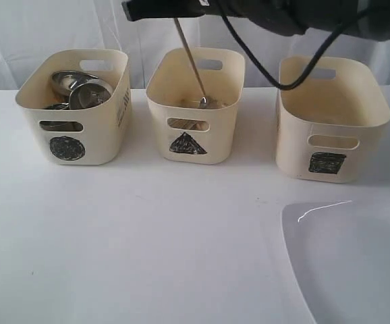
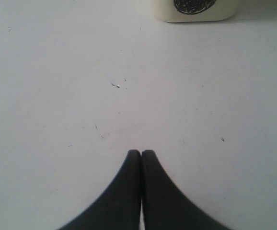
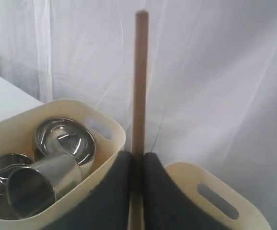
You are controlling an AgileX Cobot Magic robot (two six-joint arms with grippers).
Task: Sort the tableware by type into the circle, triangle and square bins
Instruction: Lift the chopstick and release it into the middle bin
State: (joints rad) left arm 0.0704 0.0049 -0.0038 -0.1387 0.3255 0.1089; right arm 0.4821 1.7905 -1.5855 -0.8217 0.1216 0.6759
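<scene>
1. Exterior view, bins: three cream bins stand in a row across the upper half of the frame on the white surface [image 1: 148,236]. The circle bin [image 1: 100,142] is at left, the triangle bin [image 1: 218,135] in the middle and the square bin [image 1: 296,155] at right.
2. Exterior view, circle bin: it holds a steel bowl [image 1: 67,81] and a steel cup [image 1: 90,93], tilted and touching each other.
3. Exterior view, right side: the right arm [image 1: 303,17] enters at the top right. The right jaws sit at top centre, above the triangle bin. A wooden chopstick [image 1: 189,61] slants down from them into that bin. Its lower end meets a small shiny item that cannot be identified.
4. Exterior view, plate: the large white plate [image 1: 350,263] lies on the surface in the lower right corner, cropped by the frame, near the square bin but apart from it.
5. Left wrist view: the left jaws, bottom centre, are pressed together with nothing between them, over bare surface [image 2: 81,96]. The base of the circle bin [image 2: 162,12] shows at the top edge.
6. Right wrist view: the right jaws pinch the wooden chopstick [image 3: 140,72], which rises up the frame centre against a white curtain [image 3: 225,72]. At lower left, the circle bin [image 3: 105,129] contains the steel bowl [image 3: 64,139], the steel cup [image 3: 38,184] and a second steel cup [image 3: 2,172]. Another cream bin [image 3: 186,175] shows at lower right, its mark hidden.
</scene>
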